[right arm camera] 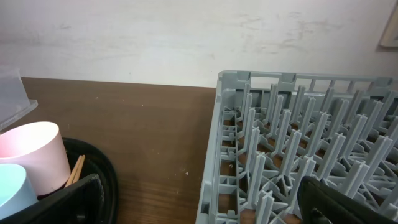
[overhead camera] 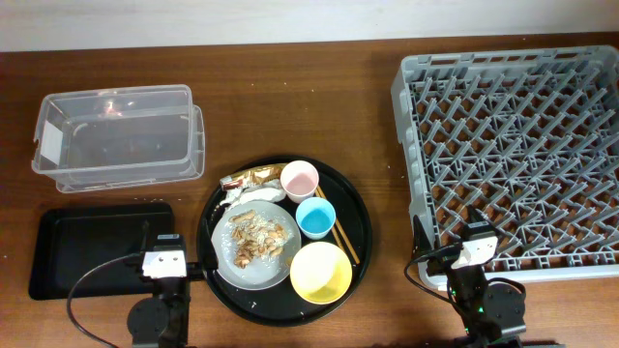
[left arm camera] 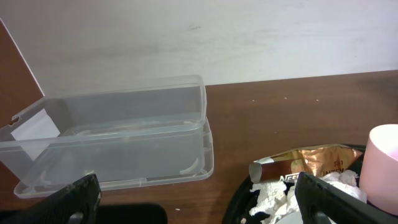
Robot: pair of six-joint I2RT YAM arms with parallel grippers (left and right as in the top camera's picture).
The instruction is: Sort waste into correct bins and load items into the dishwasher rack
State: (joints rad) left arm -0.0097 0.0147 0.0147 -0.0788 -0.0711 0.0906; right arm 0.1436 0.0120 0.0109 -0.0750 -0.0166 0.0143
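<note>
As the arms stood: both raised at the near edge of the table, nothing held.
Left end effector [left arm camera: 199,206]: jaws spread wide, empty.
Right end effector [right arm camera: 199,202]: jaws spread wide, empty.
Waste: the tissue [overhead camera: 235,200], wrapper [overhead camera: 249,178] and food scraps [overhead camera: 259,238] sat on the left half of the round tray [overhead camera: 364,232], the scraps on the plate [overhead camera: 224,267].
Bearing: the waste lay ahead and to the right of the left end effector, so the left arm was the nearer one.
Wrapper's long axis: roughly left to right across the table.
Bins: the clear tub [overhead camera: 193,126] was far left; the black tray [overhead camera: 87,242] was just left of the left arm.
Dishes: the pink cup [overhead camera: 300,179], blue cup [overhead camera: 315,217] and yellow bowl [overhead camera: 320,271] sat left of the right arm.
Rack [overhead camera: 503,60]: straight ahead of the right arm, empty.
Left wrist view: showed the wrapper's print and the tissue at the tray's rim, and a sliver of the plate.
Right wrist view: showed the rack's upright pegs and the chopsticks [right arm camera: 74,169] beside the cups.
Overhead only: the bowl and scraps.
</note>
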